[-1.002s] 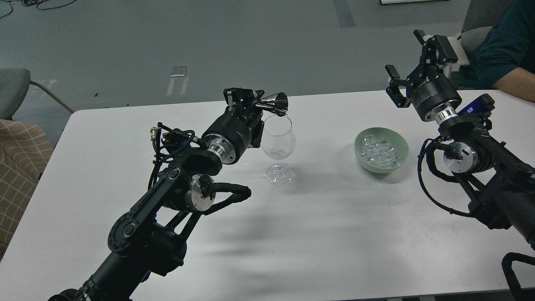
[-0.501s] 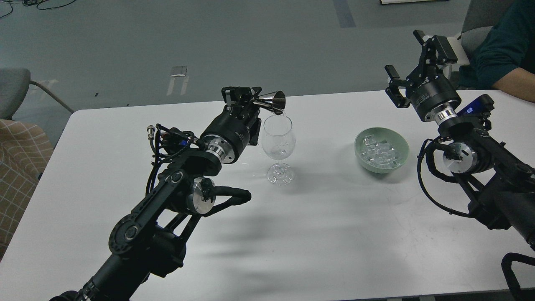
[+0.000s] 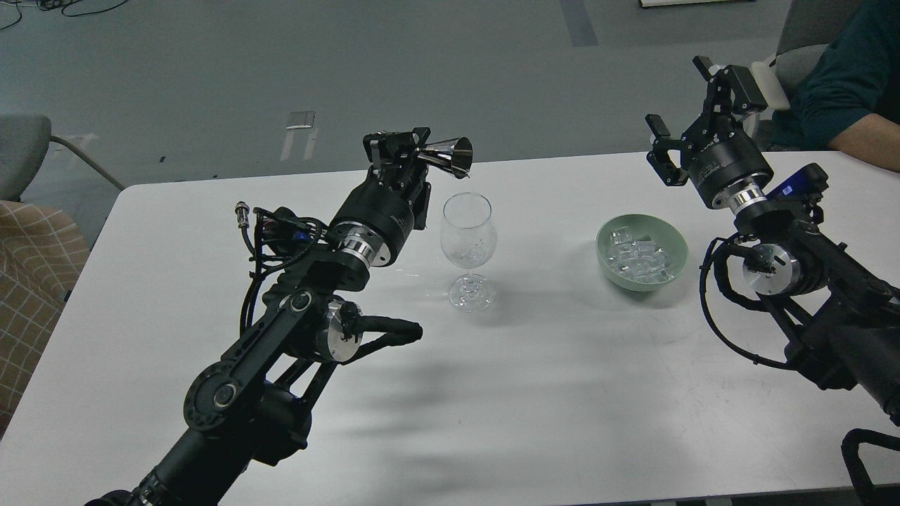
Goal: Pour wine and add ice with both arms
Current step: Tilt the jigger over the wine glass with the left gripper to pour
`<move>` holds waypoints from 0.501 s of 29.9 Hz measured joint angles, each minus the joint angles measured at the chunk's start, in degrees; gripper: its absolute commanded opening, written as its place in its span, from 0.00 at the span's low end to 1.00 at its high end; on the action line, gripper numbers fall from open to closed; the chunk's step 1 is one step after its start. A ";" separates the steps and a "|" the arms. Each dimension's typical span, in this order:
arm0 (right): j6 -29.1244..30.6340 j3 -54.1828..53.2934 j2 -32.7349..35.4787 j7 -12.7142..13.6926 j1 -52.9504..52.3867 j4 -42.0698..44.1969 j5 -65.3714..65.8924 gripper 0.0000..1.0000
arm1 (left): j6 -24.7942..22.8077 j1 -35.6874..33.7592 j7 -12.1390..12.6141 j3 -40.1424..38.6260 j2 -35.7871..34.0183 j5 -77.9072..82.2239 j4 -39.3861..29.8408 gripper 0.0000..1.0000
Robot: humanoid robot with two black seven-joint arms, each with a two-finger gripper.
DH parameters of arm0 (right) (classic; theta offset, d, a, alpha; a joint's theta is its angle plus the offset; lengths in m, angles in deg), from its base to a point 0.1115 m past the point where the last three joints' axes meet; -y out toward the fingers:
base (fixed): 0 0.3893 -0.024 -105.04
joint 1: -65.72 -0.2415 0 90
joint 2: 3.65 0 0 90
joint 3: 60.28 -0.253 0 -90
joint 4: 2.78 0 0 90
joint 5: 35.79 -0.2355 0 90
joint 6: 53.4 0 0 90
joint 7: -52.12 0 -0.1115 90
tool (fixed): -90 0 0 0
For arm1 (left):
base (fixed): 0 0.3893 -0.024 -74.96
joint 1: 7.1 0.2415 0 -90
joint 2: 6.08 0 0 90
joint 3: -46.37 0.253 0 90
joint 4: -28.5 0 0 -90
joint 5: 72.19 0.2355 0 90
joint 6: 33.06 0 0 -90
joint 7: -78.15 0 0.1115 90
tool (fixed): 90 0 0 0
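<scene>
Lifted and drawn back since the earlier frames, the left pincer point(image 3: 406, 149) now holds the steel jigger point(image 3: 447, 156) with its mouth still over the wine glass point(image 3: 468, 247), only slightly higher than before. The jigger lies on its side in the closed fingers, mouth toward the glass. The right pincer point(image 3: 685, 105) has hardly moved; it hangs in the air beyond and to the right of the glass, fingers spread wide and holding nothing. On the white worktop point(image 3: 548, 393) the glass stands upright. To its right, well apart, sits a pale green bowl point(image 3: 675, 242) holding the ice point(image 3: 636, 254), a heap of clear cubes. Far right of the glass, a person's teal-sleeved arm point(image 3: 854, 105) rests at the worktop's edge.
</scene>
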 measured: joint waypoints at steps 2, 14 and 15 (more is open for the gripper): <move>0.00 0.00 0.00 0.00 0.00 -0.15 0.01 1.00 | 0.00 0.00 -1.01 0.47 0.00 0.66 0.00 0.00; -0.08 0.05 0.00 0.00 0.07 -0.23 0.02 1.00 | 0.00 -0.09 -6.51 2.02 0.00 6.36 0.68 0.00; -0.08 0.05 0.00 0.00 0.07 -0.23 0.02 1.00 | 0.00 -0.09 -6.78 2.02 0.00 6.78 0.99 0.00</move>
